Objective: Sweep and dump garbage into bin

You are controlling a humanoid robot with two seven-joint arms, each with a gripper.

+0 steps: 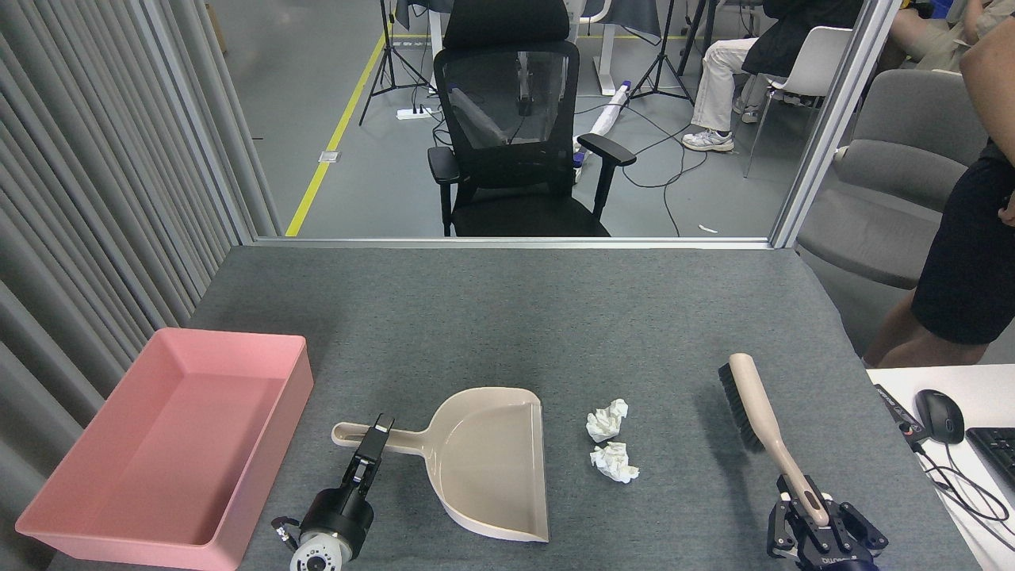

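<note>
Left gripper (379, 429): at dustpan (492, 464) handle, closure indiscernible | Right gripper (809, 507): clamped on brush (757, 412) handle | Garbage (609, 440): between dustpan mouth and brush | Bin (238, 476): left of dustpan

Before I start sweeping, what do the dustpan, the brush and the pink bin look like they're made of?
Dustpan: beige moulded plastic by the look, smooth with a slight sheen. Brush: matching beige handle, probably plastic, with dark bristles along one side; fibre type unclear. Pink bin: matte plastic, judging by its uniform colour and rounded sloped walls.
</note>
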